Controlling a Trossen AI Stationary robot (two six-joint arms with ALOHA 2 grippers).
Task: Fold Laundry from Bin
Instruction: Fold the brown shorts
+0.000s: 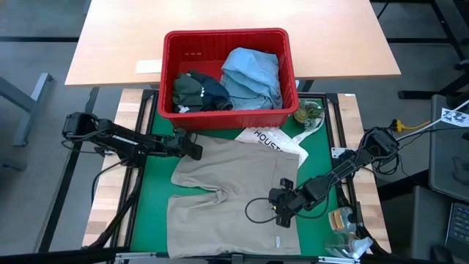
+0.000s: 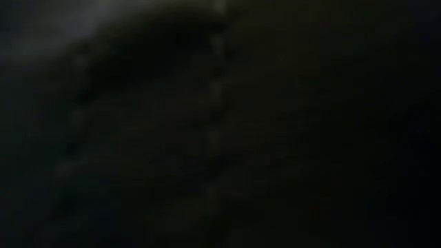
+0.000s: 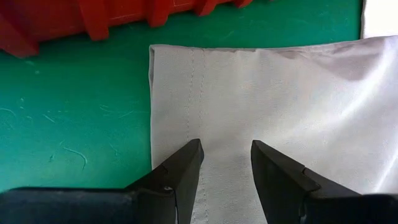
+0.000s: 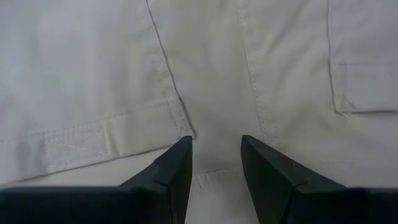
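Observation:
Beige shorts (image 1: pixel 234 194) lie spread flat on the green mat (image 1: pixel 150 198). My left gripper (image 1: pixel 196 149) stands open over their far left corner, its fingers (image 3: pixel 186 165) just inside the stitched edge (image 3: pixel 196 81). My right gripper (image 1: pixel 281 213) stands open over the shorts' right half, beside a seam (image 4: pixel 252 74) and a pocket (image 4: pixel 364 81). The red bin (image 1: pixel 227 35) at the far side holds a light blue shirt (image 1: pixel 253 77) and dark olive and navy garments (image 1: pixel 198 92). The low view is dark and shows nothing. My left gripper points slanting down at the flat beige cloth (image 3: pixel 227 112) near its far left corner; whether the fingertips touch it I cannot tell. My right gripper points steeply down at the cloth by the seam (image 4: pixel 214 118); whether it touches I cannot tell.
A white printed tote bag (image 1: pixel 275 141) lies partly under the shorts' far edge, below the bin. A mottled green object (image 1: pixel 308 114) sits at the mat's far right corner. Small bottles (image 1: pixel 343 220) stand at the mat's near right corner. A black cable loop (image 1: pixel 256 209) sticks out from my right arm over the shorts.

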